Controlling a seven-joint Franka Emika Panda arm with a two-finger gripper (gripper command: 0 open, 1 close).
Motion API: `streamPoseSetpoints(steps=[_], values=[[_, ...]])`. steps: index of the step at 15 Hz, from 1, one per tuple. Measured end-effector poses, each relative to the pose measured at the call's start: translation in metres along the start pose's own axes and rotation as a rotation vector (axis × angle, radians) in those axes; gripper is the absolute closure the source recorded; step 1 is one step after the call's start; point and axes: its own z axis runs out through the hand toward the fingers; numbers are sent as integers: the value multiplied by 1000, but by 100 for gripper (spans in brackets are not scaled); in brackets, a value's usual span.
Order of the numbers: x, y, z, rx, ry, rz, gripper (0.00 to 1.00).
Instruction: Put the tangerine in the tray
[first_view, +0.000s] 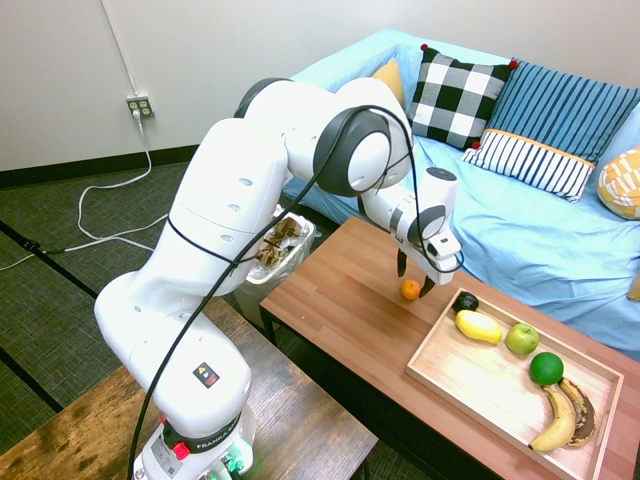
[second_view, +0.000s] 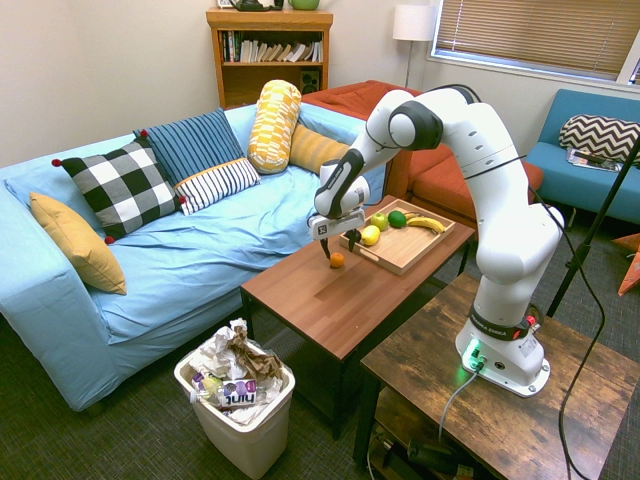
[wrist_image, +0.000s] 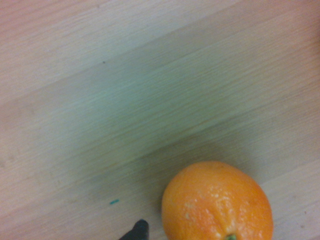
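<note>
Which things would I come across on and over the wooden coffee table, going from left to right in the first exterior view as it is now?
Tangerine, dark round fruit, green apple, round green fruit, spotted, browned banana.

Tray (first_view: 480, 397), right of frame: pale smooth wood, matt. Coffee table (first_view: 345, 275): reddish-brown wood, low sheen. Sofa (first_view: 460, 215), upper right: wrinkled blue cloth. Tangerine (wrist_image: 217, 205), wrist view bottom: glossy, finely dimpled peel. Arm (first_view: 225, 190): smooth white, slightly glossy.
</note>
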Motion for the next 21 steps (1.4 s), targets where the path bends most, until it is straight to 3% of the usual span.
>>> streamPoseSetpoints(steps=[3, 4, 16, 21], values=[[1, -8, 14, -5, -4, 4, 0], [1, -10, 17, -6, -3, 2, 100], [1, -18, 30, -8, -6, 10, 100], [13, -13, -6, 0, 2, 23, 100]])
